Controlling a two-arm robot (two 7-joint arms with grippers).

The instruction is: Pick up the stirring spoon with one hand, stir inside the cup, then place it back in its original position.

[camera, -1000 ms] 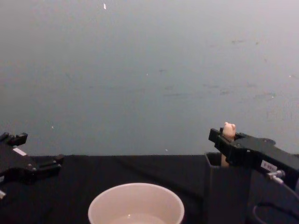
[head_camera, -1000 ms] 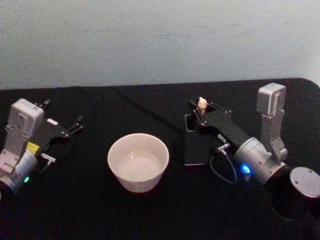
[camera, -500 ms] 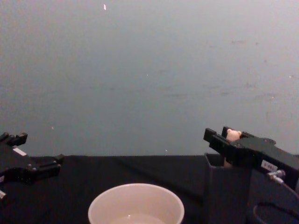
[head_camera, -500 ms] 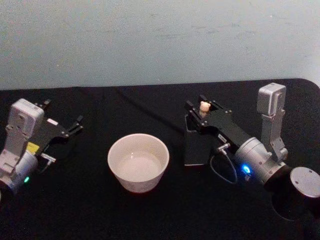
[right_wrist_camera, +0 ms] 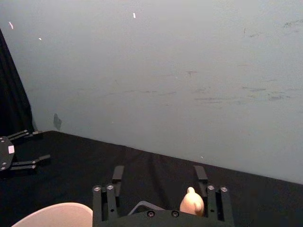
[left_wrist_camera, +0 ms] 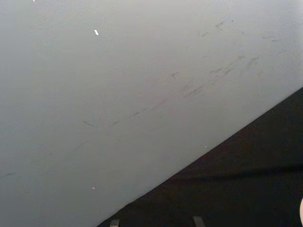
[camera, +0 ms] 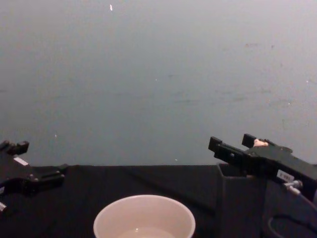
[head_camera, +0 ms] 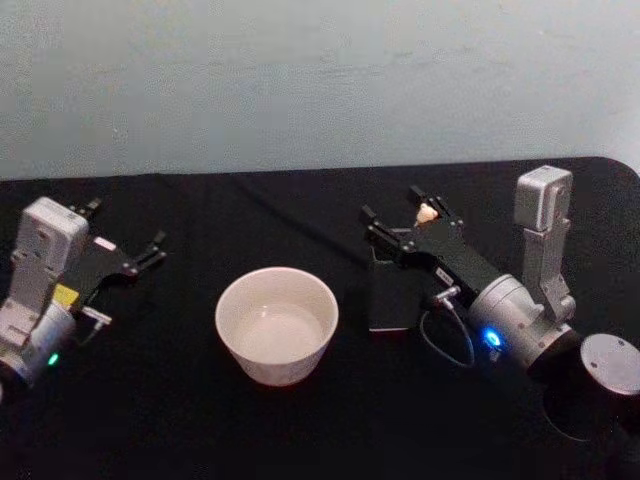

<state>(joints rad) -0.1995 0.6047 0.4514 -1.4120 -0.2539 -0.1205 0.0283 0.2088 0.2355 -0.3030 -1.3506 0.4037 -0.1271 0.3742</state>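
Only the stirring spoon (head_camera: 427, 213)'s bear head clears the open right claw (head_camera: 395, 213).

Bare table (head_camera: 190, 400) around cup (head_camera: 277, 323); holder (head_camera: 392, 295) under right gripper (head_camera: 398, 215), jaws apart.

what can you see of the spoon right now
Only the top of the spoon shows: a small pale beige bear-head knob, plastic by its look. It stands over the dark holder, beside one finger of the right end effector, whose fingers are spread apart. Whether it touches that finger cannot be told. Its stem and bowl are hidden by the end effector and holder.
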